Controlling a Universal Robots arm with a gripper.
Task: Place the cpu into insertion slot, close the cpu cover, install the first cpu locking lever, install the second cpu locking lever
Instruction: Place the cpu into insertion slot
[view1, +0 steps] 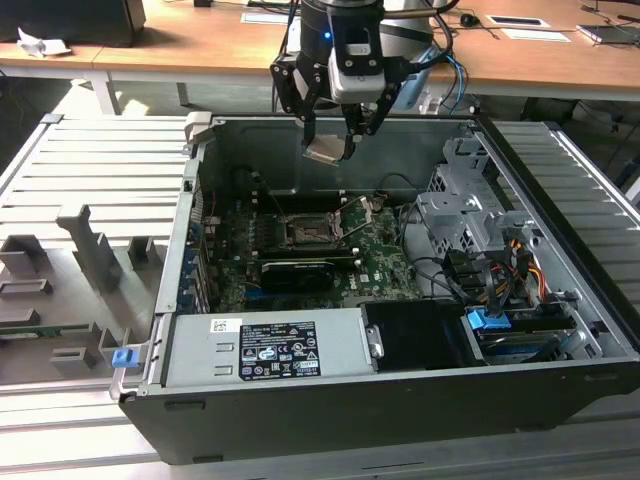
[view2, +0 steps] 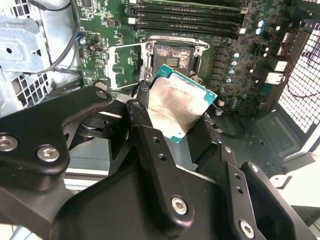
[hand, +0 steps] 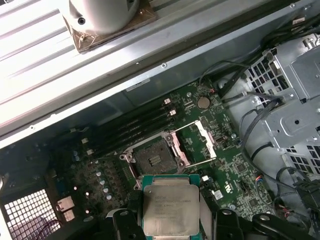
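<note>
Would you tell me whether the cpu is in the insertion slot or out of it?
Out: the gripper holds the cpu above the board, and the insertion slot lies bare, its cpu cover swung open.

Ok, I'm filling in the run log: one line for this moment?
gripper: shut on cpu, in air | insertion slot: empty | cpu cover: open

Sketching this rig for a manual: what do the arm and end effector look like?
The end effector is matte black: jointed linkage bars with silver screws. A grey block sits on its front, a blue light glows at the wrist, and black and blue cables trail beside it.
</note>
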